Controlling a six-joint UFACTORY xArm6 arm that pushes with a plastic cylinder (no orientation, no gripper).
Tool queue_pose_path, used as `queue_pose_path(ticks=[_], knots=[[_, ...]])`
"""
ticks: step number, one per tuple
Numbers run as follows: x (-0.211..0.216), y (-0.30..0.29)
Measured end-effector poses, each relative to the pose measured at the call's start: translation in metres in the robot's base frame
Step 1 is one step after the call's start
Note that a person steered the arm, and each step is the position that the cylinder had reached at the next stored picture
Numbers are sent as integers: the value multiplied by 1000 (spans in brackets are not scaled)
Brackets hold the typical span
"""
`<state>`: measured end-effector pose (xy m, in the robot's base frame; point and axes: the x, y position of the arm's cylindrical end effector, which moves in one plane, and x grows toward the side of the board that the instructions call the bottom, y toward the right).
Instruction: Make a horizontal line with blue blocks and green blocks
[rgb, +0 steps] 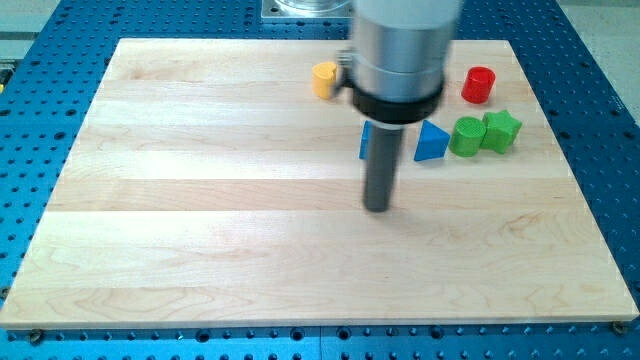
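Note:
My tip rests on the wooden board, right of centre. A blue block sits just above the tip, mostly hidden behind the rod, so its shape is unclear. A blue triangular block lies to the rod's right. A green cylinder touches or nearly touches it, and a green star-shaped block sits next to that. These blocks form a rough row across the upper right of the board. The tip is below the row, apart from the blocks.
A yellow block sits near the view's top, left of the rod. A red cylinder stands at the upper right, above the green blocks. The board lies on a blue perforated table.

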<state>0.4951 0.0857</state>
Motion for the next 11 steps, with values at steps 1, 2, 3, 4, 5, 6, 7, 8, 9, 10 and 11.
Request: queue_pose_path(ticks=[1,2,3,4,5,6,7,8,9,10,11], knots=[[1,25],[-11,134],[-58,229],[-112,244],[-146,247],[-153,228],[-153,204],[-153,167],[-150,157],[-144,154],[-140,153]])
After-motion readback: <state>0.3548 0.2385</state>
